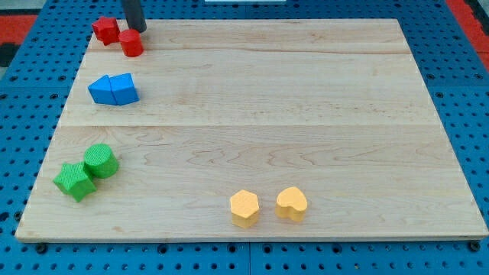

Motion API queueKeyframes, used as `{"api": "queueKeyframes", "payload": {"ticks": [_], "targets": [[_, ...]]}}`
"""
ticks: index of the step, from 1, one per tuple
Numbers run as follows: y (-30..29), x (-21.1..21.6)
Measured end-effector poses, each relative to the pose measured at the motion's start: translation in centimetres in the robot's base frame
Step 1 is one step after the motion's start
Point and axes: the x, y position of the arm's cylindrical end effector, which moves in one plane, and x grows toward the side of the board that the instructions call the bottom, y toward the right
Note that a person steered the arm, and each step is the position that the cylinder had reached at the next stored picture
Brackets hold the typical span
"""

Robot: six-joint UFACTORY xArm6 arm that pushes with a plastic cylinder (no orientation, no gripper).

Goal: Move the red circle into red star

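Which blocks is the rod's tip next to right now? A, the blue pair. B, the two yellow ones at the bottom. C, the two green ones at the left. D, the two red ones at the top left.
D: my tip sits at the upper edge of the red circle, with the red star just to the view's left.

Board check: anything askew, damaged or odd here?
Nothing stands out. The blocks sit intact in colour pairs on the board: red star beside red circle at top left, blues, greens, yellows. My tip is just above the red circle.
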Motion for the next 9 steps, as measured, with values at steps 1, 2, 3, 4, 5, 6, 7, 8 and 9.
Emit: {"api": "queueKeyframes", "payload": {"ticks": [1,2,3,4,5,6,7,8,9], "targets": [[2.8,1.4],[4.3,5.5],[1.2,7.5],[0.3,6.9],[-0.5,5.6],[-2.5,5.0],[-3.1,4.5],[-3.5,3.7],[-4.0,3.3]]}}
